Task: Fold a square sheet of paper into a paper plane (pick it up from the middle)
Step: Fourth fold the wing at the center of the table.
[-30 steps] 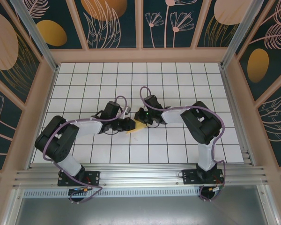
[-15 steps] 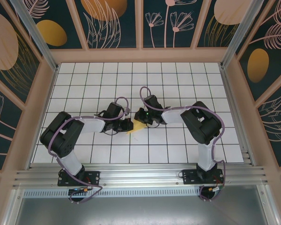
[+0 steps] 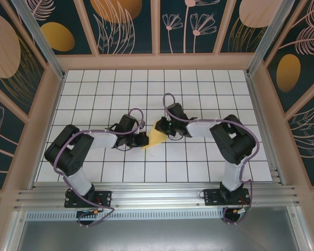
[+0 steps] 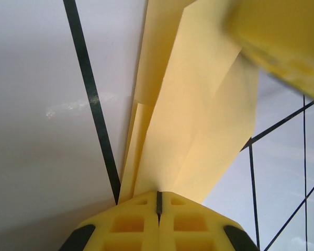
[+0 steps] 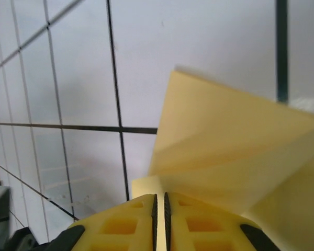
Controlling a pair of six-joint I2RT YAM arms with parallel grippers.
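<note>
Pinching | left gripper [image 4: 158, 201] fingers pressed together on yellow paper [image 4: 193, 130] | right gripper [image 5: 159, 203] fingers closing on same paper

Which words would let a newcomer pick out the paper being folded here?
Start at the white grid table and go to its middle, where the two black arms meet. Between the left hand and the right hand lies the folded yellow paper, pinched by the left. It is a thin, creased, pointed wedge, the one flat yellow thing against white tiles.
</note>
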